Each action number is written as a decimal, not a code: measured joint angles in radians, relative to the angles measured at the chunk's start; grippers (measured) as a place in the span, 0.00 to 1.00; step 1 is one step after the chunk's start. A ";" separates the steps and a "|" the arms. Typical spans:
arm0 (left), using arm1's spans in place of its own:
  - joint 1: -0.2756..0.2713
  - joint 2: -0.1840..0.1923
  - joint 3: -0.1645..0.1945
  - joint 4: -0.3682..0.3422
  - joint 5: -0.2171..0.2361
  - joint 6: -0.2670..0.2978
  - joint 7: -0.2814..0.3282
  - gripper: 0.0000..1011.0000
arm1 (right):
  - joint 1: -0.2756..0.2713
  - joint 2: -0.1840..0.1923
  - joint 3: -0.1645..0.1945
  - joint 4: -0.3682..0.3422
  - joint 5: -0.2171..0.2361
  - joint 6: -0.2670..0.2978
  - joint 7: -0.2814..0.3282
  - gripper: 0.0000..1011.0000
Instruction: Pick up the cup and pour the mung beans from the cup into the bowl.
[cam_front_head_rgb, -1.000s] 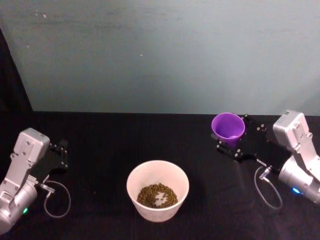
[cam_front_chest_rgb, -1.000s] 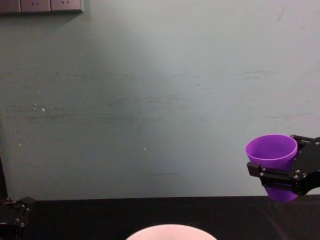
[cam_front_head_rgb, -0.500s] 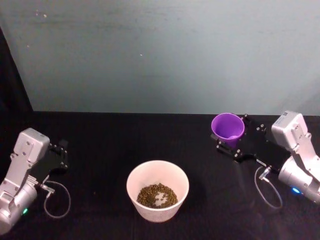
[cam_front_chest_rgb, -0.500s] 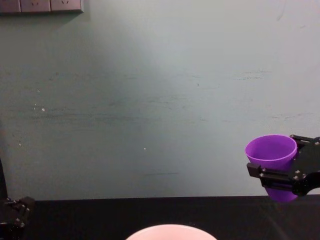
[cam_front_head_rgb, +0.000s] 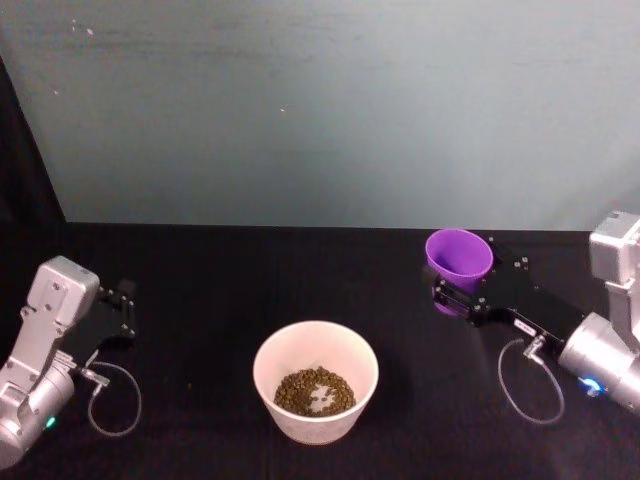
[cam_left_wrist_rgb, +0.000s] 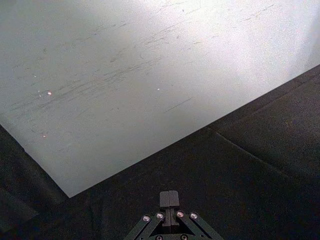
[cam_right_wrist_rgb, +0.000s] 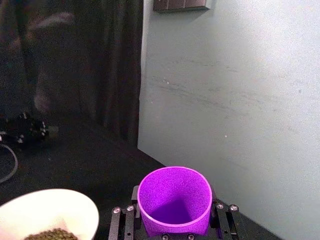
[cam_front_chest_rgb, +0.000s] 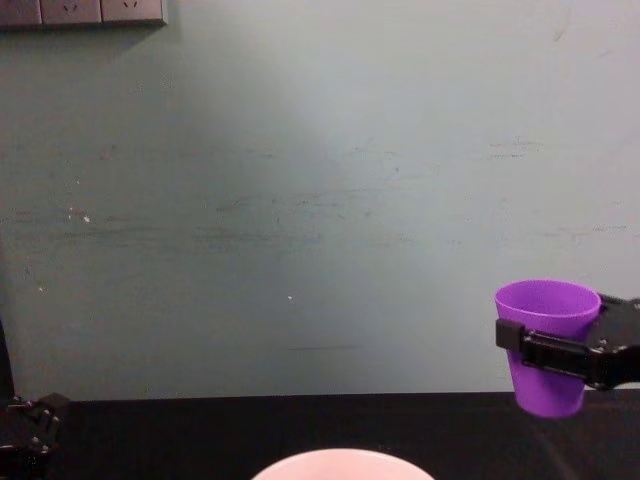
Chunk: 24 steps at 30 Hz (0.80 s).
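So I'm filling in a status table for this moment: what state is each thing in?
Cup: upright, gripped, no beans visible inside.
Bowl: upright on the table, holding beans.
Beans: piled in the bottom of the bowl.
Right gripper: shut around the cup.
Left gripper: shut, empty, parked at the table's left side.
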 joint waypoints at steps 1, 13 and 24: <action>0.000 0.000 0.000 0.000 0.000 0.000 0.000 0.00 | 0.001 -0.002 0.001 0.008 0.014 -0.001 0.009 0.73; 0.000 0.000 0.000 0.000 0.000 0.000 0.000 0.00 | -0.001 -0.020 -0.016 0.128 0.123 -0.041 0.079 0.73; 0.000 0.000 0.000 0.000 0.000 0.000 0.000 0.00 | -0.005 -0.030 -0.052 0.191 0.118 -0.094 0.067 0.73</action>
